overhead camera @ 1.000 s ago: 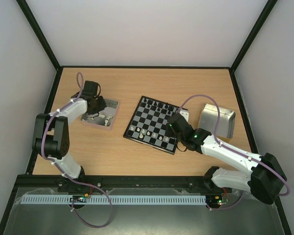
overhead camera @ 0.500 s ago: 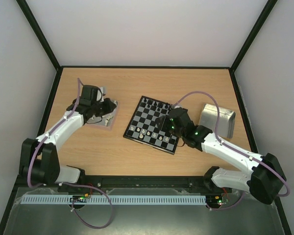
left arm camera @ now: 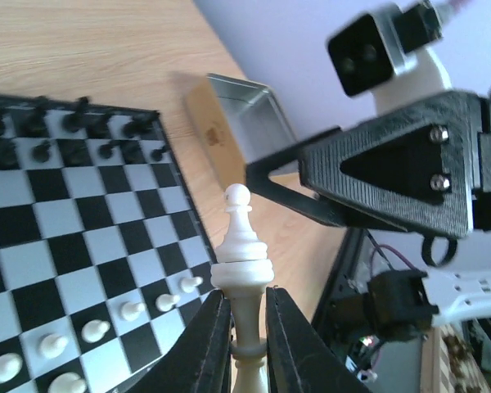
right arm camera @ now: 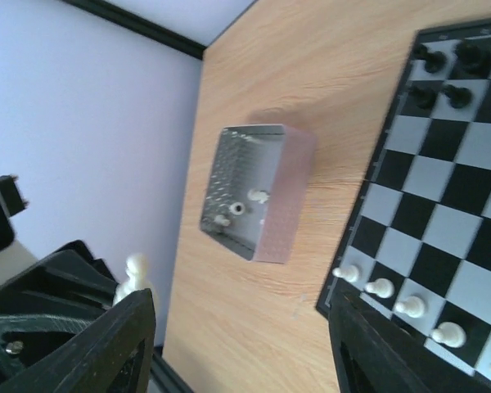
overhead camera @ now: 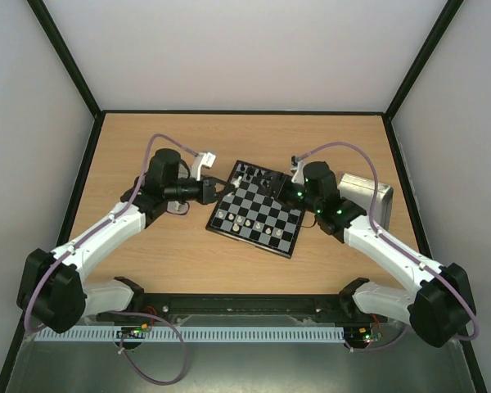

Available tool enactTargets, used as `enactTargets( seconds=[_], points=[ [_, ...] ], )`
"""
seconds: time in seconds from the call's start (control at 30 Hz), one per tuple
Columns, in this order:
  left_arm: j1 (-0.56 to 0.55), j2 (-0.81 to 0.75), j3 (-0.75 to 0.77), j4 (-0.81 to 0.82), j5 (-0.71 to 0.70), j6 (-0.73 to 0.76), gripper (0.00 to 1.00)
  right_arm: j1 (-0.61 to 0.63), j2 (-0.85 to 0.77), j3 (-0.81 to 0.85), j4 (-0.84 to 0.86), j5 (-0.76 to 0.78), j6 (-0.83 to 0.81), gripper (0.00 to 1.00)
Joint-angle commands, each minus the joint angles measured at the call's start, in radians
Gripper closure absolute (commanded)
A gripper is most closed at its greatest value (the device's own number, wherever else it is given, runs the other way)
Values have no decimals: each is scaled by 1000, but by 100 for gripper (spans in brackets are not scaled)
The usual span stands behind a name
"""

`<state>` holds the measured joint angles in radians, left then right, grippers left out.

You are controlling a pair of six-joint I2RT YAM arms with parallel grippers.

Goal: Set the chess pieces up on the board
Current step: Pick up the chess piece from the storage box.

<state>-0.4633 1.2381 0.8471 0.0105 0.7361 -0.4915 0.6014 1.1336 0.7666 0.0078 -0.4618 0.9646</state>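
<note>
The board (overhead camera: pixel 260 206) lies at the table's middle, tilted a little. Black chess pieces (overhead camera: pixel 258 173) line its far edge and white pawns (overhead camera: pixel 247 222) stand near its front. My left gripper (overhead camera: pixel 218 190) hovers at the board's left edge, shut on a tall cream-white piece (left arm camera: pixel 242 242) that stands upright between the fingers (left arm camera: pixel 288 336). My right gripper (overhead camera: pixel 289 194) is over the board's far right corner, jaws wide apart with nothing between them. In the right wrist view the right gripper (right arm camera: pixel 245 344) frames bare wood beside the board (right arm camera: pixel 450 205).
A metal tray (right arm camera: pixel 258 192) with a few white pieces sits left of the board, mostly hidden under my left arm in the top view. A second metal tray (overhead camera: pixel 368 195) stands right of the board. The two grippers face each other across the board.
My left arm swung from the left tray to the board's left edge, carrying the white piece. My right gripper opened wide and shifted toward the board's far right corner.
</note>
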Motion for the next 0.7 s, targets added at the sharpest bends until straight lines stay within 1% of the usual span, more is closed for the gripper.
enactTargets(
  seconds=[0.0, 0.13, 0.37, 0.47, 0.67],
  points=[
    [-37, -24, 15, 80, 138, 64, 87, -14, -44, 56, 97, -141, 27, 42],
    [-52, -34, 23, 80, 186, 93, 88, -14, -47, 69, 144, -203, 35, 41],
    [-57, -55, 25, 91, 220, 111, 87, -14, -35, 67, 155, -255, 31, 45],
    [-58, -53, 27, 92, 230, 111, 87, -14, -34, 66, 157, -272, 30, 50],
    [-60, -39, 36, 94, 225, 111, 87, -14, -32, 56, 175, -317, 34, 62]
  ],
)
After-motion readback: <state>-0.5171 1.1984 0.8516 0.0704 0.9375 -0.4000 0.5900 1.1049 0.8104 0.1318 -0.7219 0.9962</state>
